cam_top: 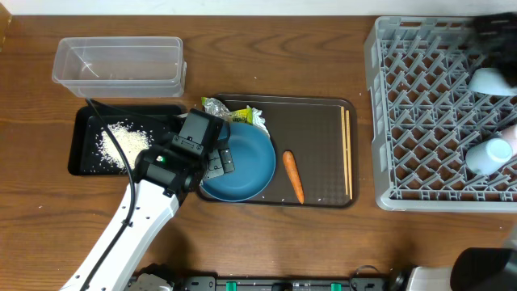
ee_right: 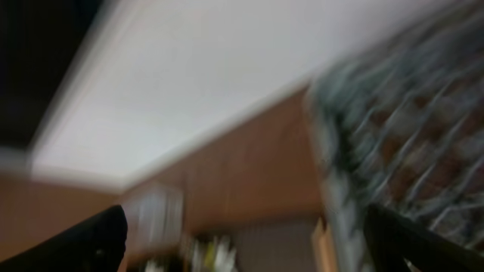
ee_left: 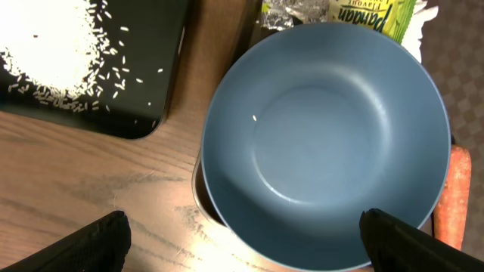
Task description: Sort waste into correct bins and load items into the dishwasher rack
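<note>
The dark blue dish (cam_top: 246, 166) lies on the left of the brown serving tray (cam_top: 319, 121). My left gripper (cam_top: 222, 162) hovers open over its left rim. In the left wrist view the dish (ee_left: 325, 136) fills the middle and the gripper (ee_left: 242, 245) holds nothing. The rice (cam_top: 119, 144) is heaped in the black tray (cam_top: 81, 158). The silver wrapper (cam_top: 238, 113) sits behind the dish, the carrot (cam_top: 292, 176) to its right, and the chopsticks (cam_top: 347, 153) along the tray's right side. In the rack (cam_top: 428, 121) lie a pale bowl (cam_top: 490, 81) and a cup (cam_top: 489, 155). My right gripper (ee_right: 246, 242) is open and blurred above the rack.
The clear plastic tub (cam_top: 119, 65) stands behind the black tray at the far left. Bare wooden table runs between the serving tray and the rack. The right arm shows as a dark blur (cam_top: 494, 34) over the rack's far right corner.
</note>
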